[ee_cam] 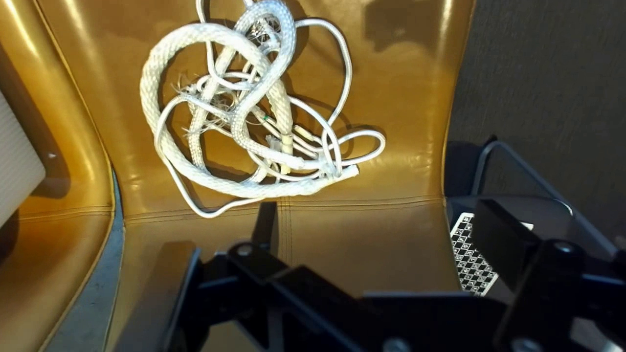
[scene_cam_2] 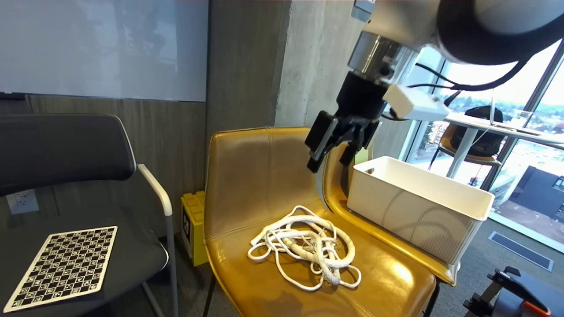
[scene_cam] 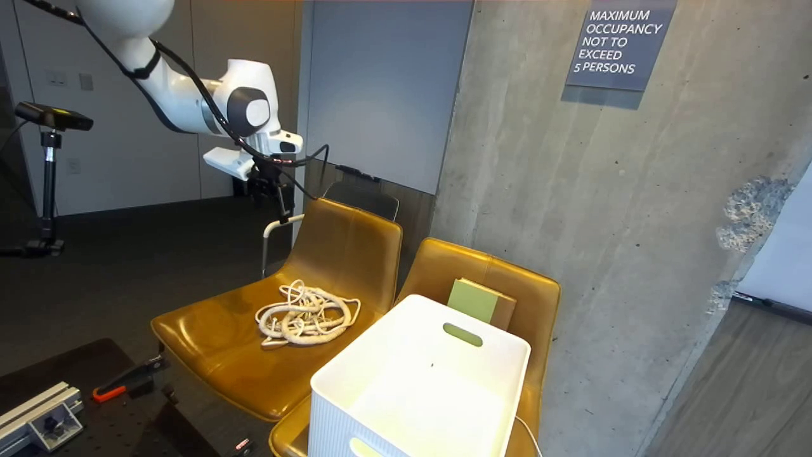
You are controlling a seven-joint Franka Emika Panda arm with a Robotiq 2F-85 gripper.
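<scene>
My gripper (scene_cam_2: 330,162) is open with nothing between its fingers. It hangs tilted in the air near the backrest of a tan leather chair (scene_cam_2: 240,176). In the wrist view its black fingers (ee_cam: 379,215) stand wide apart over the chair. A tangled bundle of white rope and cord (scene_cam_2: 325,262) lies on that chair's seat, apart from the gripper and below it. The bundle also shows in the wrist view (ee_cam: 279,102) and in an exterior view (scene_cam: 307,333). In that view the gripper (scene_cam: 283,216) is dark and small, so its fingers are hard to make out.
A white ribbed bin (scene_cam_2: 396,211) sits on the neighbouring tan chair, with a green and brown block (scene_cam: 474,301) behind it. A black chair (scene_cam_2: 57,149) holds a checkered board (scene_cam_2: 66,264). A yellow box (scene_cam_2: 198,233) stands behind. An orange-handled clamp (scene_cam: 127,381) is on a dark table.
</scene>
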